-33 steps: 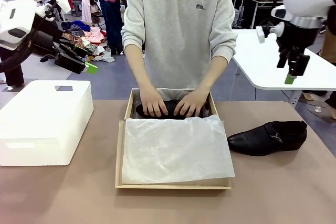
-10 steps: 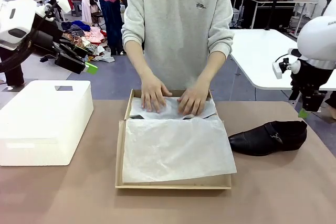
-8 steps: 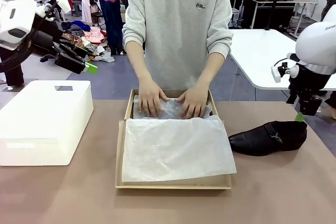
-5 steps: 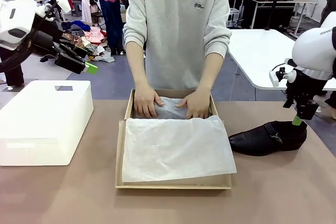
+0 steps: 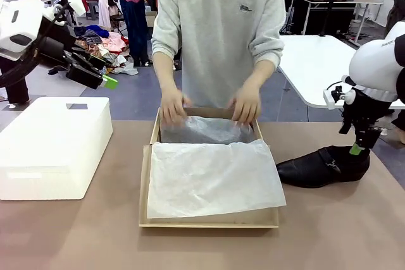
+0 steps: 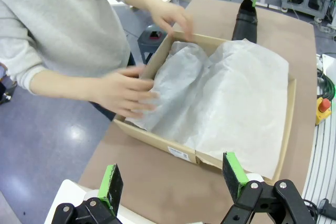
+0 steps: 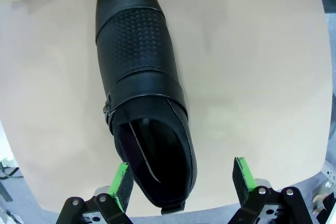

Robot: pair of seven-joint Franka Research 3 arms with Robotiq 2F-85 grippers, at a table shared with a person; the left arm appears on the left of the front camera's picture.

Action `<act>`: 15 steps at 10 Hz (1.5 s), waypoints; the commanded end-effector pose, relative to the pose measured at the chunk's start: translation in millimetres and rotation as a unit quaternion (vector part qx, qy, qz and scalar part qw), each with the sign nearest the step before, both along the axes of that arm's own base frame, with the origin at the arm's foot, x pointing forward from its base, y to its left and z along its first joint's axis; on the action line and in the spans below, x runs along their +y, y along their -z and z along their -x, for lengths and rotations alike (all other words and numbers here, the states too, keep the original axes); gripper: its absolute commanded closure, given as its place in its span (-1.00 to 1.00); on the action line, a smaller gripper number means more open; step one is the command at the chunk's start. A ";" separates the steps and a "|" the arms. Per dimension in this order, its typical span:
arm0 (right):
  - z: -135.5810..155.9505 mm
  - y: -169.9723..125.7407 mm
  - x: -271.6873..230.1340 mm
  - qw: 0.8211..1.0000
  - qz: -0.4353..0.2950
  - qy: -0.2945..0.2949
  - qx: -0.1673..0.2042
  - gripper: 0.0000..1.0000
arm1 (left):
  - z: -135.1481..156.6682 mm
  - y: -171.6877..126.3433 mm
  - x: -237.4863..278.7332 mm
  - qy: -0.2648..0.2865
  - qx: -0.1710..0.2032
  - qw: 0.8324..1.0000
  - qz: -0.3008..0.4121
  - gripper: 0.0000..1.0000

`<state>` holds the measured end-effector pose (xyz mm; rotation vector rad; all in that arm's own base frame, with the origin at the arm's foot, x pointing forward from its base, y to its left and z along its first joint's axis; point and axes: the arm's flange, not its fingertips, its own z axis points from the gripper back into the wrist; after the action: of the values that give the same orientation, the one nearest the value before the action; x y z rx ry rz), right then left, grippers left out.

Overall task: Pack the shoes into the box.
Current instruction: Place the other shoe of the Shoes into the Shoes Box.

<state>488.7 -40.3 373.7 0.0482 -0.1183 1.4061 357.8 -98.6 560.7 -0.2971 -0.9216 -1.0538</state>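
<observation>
One black shoe (image 5: 323, 165) lies on its sole on the brown table, right of the box (image 5: 145, 184), toe toward it. My right gripper (image 5: 357, 148) hangs open just over the shoe's heel; in the right wrist view the shoe (image 7: 144, 98) runs up from between the open gripper (image 7: 184, 176). White tissue (image 5: 212, 178) covers the box, and greyer tissue (image 5: 205, 131) lies at its far end. The person's hands (image 5: 172, 107) hover over the far rim. My left gripper (image 5: 104, 81) is open, raised at the far left; its wrist view looks down on the box (image 6: 157, 140).
A large white plastic block (image 5: 50, 143) stands on the table's left side under my left arm. A white table (image 5: 316, 67) is behind at the right. Bare brown tabletop (image 5: 202, 248) lies in front of the box and around the shoe.
The person folded tissue over the shoe in the box's far end, then lifted both hands to the rim. My right gripper came down onto the loose shoe's heel. The left arm stayed still.
</observation>
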 end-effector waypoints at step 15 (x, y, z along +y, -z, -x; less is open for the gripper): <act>-9.7 49.4 -2.6 1.000 -0.028 -0.013 0.001 -0.95 | -0.8 0.5 0.9 0.006 0.001 1.000 0.004 -1.00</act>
<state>499.1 -39.3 328.4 0.0676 -0.1131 1.4104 357.8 -98.6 560.7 -0.2971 -0.9216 -1.0538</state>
